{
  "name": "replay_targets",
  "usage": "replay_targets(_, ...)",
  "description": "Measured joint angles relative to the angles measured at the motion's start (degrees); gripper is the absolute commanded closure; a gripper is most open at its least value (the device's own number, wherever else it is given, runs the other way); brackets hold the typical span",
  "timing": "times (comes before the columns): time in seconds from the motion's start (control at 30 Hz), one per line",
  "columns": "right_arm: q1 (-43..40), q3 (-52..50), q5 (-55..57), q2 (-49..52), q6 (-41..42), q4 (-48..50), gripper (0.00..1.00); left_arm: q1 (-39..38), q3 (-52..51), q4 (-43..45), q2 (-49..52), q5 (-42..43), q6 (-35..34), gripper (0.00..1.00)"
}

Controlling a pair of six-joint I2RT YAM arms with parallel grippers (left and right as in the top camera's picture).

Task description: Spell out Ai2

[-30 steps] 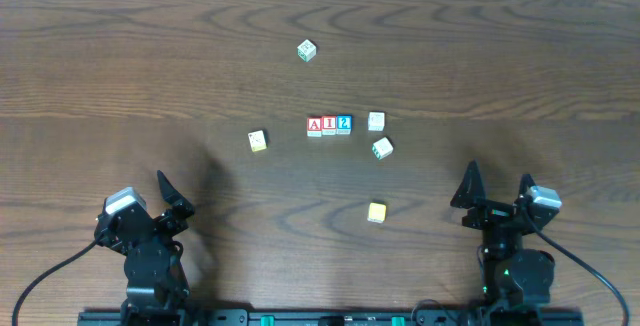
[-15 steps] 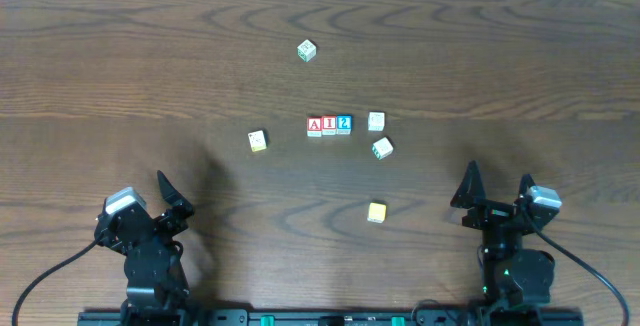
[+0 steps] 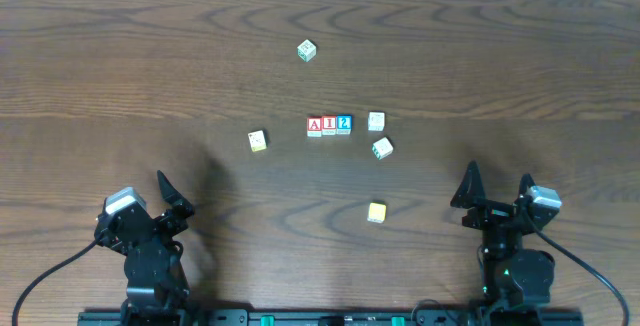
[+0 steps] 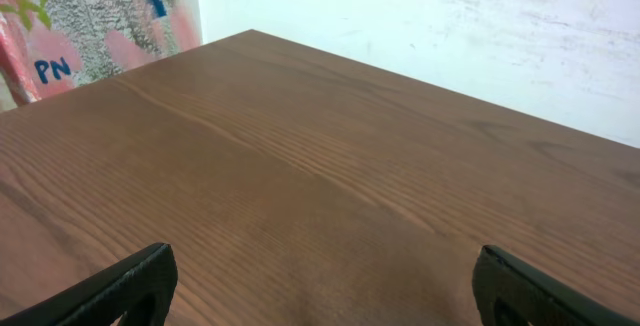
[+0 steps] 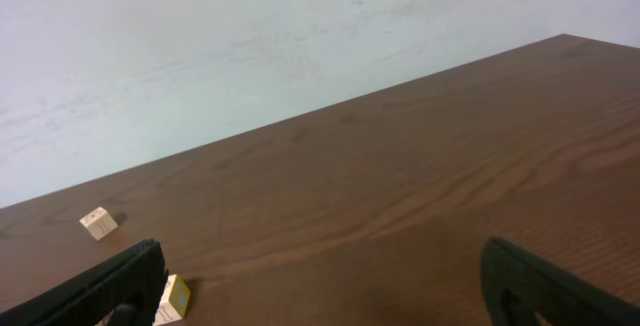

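Wooden table (image 3: 100, 76) holds Ai2 (image 3: 329, 125) well beyond left end effector (image 4: 322, 261) and right end effector (image 5: 320, 256), both splayed empty

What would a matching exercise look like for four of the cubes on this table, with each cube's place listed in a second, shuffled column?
Things:
1. A cube
2. I cube
3. 2 cube
4. yellow cube

Places:
a. right end of the row
b. standing apart, not in the row
c. left end of the row
d. middle of the row

Pairs: 1-c, 2-d, 3-a, 4-b
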Motion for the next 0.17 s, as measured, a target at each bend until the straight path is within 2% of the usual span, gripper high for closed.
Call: replay_targets(0.17, 0.0, 0.0, 0.0, 0.0, 0.0, 0.0, 0.01, 0.0, 0.0, 0.0, 0.0, 0.0, 0.0, 0.05)
